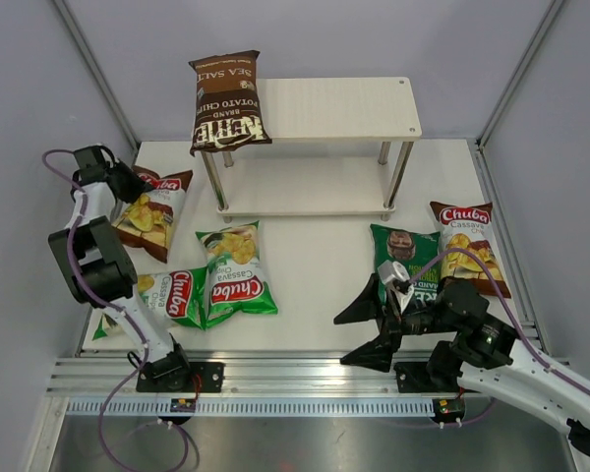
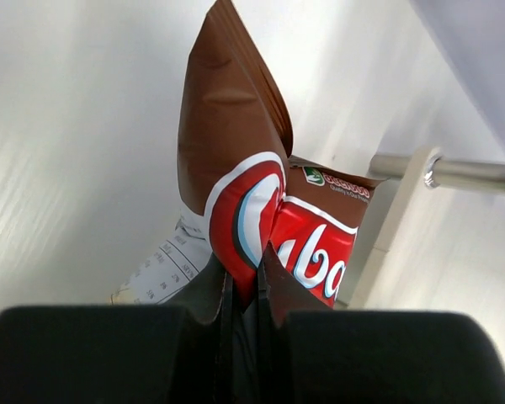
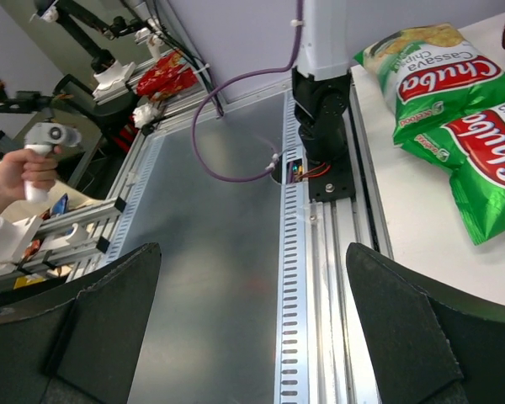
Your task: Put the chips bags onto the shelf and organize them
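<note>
My left gripper (image 1: 130, 187) is shut on the top edge of a white-brown Chuba Cassava bag (image 1: 152, 208) at the left of the table; the wrist view shows its fingers pinching the bag (image 2: 261, 210). The dark brown Kettle Sea Salt bag (image 1: 226, 102) stands on the left end of the shelf (image 1: 354, 108). Two light green Chuba bags (image 1: 238, 270) lie in front of the shelf, also in the right wrist view (image 3: 454, 101). A dark green bag (image 1: 405, 252) and a second white-brown Chuba bag (image 1: 467, 244) lie at right. My right gripper (image 1: 359, 334) is open and empty over the table's front edge.
Grey walls enclose the table on three sides. An aluminium rail (image 1: 305, 379) runs along the near edge. The left arm's base (image 3: 320, 126) shows in the right wrist view. A shelf leg (image 2: 454, 172) is to the right of the held bag.
</note>
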Available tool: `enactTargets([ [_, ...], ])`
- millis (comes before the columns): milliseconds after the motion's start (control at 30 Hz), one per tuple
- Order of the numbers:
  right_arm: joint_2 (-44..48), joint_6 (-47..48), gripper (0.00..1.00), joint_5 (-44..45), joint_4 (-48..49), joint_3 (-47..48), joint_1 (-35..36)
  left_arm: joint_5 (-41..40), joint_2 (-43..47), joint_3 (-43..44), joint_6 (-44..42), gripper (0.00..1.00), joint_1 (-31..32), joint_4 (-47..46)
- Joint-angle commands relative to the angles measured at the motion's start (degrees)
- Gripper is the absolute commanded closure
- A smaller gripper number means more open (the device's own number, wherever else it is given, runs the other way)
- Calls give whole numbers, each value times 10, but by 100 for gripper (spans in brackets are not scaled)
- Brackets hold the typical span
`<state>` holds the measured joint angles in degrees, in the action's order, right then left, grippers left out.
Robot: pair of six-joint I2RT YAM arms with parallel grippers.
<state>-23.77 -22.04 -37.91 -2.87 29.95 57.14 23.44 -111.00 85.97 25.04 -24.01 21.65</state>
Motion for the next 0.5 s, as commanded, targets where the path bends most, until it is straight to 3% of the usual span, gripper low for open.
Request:
enactTargets([
  [0, -12, 8, 1, 43, 8, 17, 0, -65, 114, -30, 80, 100, -3, -99],
  [200, -37, -10, 1, 112, 43, 10, 0, -135, 252, -121, 150, 100, -1, -115],
  [467, -101, -74, 0, 198, 118, 13, -1, -223, 558, -209, 204, 100, -2, 30],
])
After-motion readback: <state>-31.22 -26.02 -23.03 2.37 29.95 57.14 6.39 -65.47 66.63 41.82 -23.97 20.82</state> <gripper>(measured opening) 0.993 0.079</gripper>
